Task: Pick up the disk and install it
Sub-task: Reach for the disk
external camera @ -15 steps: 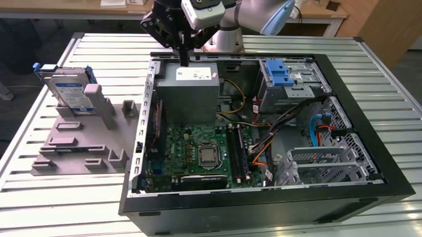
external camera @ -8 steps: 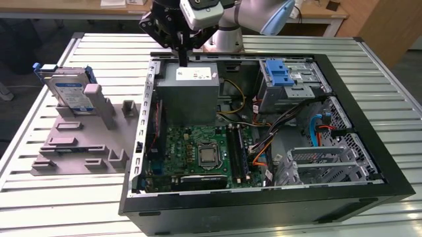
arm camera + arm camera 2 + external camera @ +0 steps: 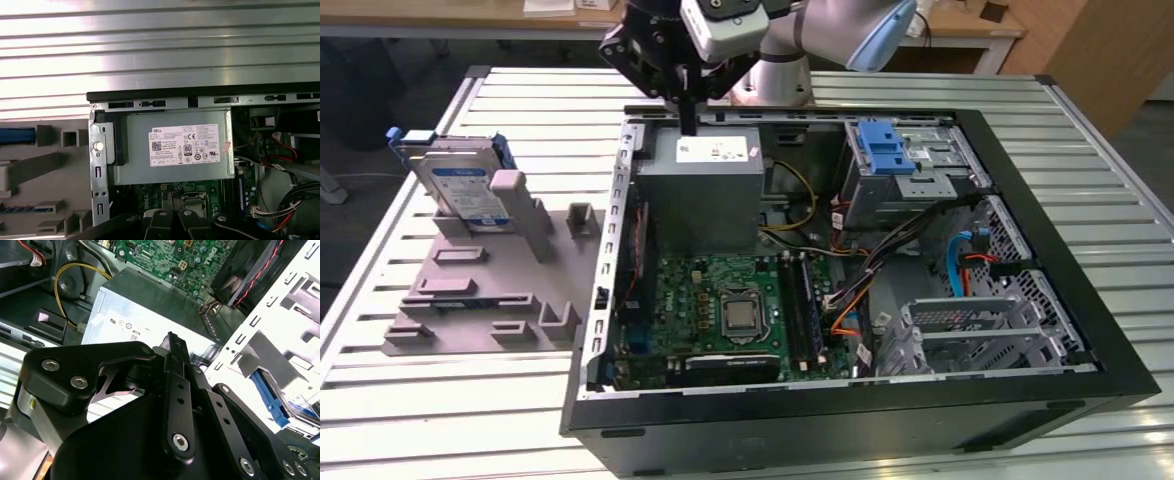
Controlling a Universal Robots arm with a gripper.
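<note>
The disk (image 3: 464, 185), a silver drive with a white-and-blue label in a blue caddy, stands upright in a grey holder (image 3: 480, 290) at the exterior view's left, outside the computer case. Its blue caddy edge shows in the second wrist view (image 3: 270, 399) and in the first wrist view (image 3: 17, 135). My gripper (image 3: 687, 128) hangs above the back edge of the case, over the grey power supply box (image 3: 704, 190), well apart from the disk. Its black fingers (image 3: 172, 342) are pressed together and hold nothing.
The open black computer case (image 3: 1067, 250) lies on a slatted metal table (image 3: 400, 400). Inside are a green motherboard (image 3: 720, 310), cables (image 3: 854, 290) and a drive bay with a blue ridged latch (image 3: 890, 150). The grey holder has several raised blocks.
</note>
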